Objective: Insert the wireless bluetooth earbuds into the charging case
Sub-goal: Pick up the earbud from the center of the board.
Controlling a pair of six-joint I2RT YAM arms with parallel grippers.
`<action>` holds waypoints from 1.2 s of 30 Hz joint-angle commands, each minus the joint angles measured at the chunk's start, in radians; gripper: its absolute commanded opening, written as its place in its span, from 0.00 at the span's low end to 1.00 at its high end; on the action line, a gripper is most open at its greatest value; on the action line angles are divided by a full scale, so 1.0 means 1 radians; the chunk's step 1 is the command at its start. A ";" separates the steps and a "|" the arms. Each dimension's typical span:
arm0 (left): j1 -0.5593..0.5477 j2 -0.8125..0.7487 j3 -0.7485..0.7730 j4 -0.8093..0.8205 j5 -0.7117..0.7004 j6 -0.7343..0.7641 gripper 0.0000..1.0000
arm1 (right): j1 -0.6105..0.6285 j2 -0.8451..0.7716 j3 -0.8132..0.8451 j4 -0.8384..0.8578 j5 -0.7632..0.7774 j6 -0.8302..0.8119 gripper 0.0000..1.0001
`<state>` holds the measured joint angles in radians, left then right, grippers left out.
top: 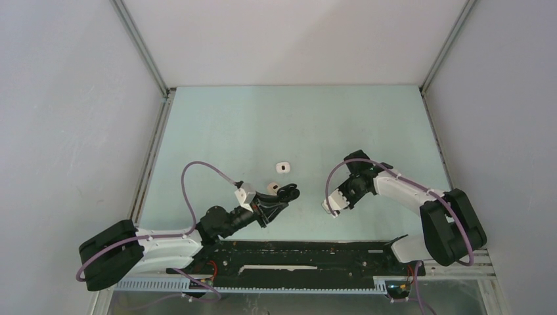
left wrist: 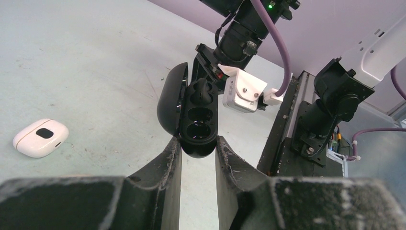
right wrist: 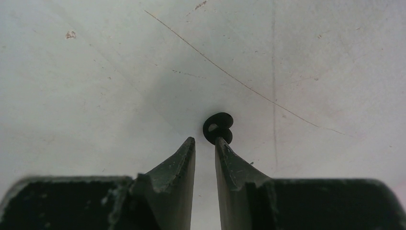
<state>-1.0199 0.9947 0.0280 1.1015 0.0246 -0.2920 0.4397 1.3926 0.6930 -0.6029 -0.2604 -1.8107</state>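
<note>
Top external: left arm (top: 164, 239) reaches fwd over the pale green worktop (top: 263, 125). The left fingers (top: 269, 209) are clamped on a black charging case (top: 287, 192), lid open. A white charging case (top: 283, 167) lies closed a bit beyond it. A small white piece (top: 271, 187) sits just beside the black case, too small to ID. The right arm (top: 394, 187) bends in from the right, wrist pointing down at the worktop near the black case but apart from it; its fingertips are hidden from here.

Left wrist: both fingers press the lower end of the black case from either side, w/ the lid swung off to the left. Two round wells look empty. The top well holds a dark lump (left wrist: 201, 91), poss. an earbud, can't be sure. The white case lies flat on the worktop at far left, well apart.

Right wrist: right fingers (right wrist: 182, 160) are drawn close w/ a slim gap, nothing between them. A black earbud (right wrist: 218, 128) lies on the worktop right at the tip of one finger, touching or nearly so, not pinched.
</note>
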 commanded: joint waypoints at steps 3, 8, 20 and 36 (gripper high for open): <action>0.009 0.006 0.003 0.072 -0.022 -0.015 0.00 | 0.011 0.021 -0.019 0.055 0.019 -0.021 0.25; 0.013 0.008 -0.001 0.073 -0.022 -0.016 0.00 | 0.016 0.032 -0.020 0.068 0.025 -0.027 0.25; 0.020 0.032 -0.001 0.090 -0.022 -0.024 0.00 | 0.023 0.043 -0.020 0.098 0.042 -0.016 0.16; 0.022 0.151 0.058 0.149 0.045 -0.039 0.00 | 0.055 0.027 0.336 -0.290 -0.109 0.448 0.00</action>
<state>-1.0046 1.1282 0.0391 1.1740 0.0391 -0.3187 0.4854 1.4410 0.8856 -0.7052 -0.2695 -1.5761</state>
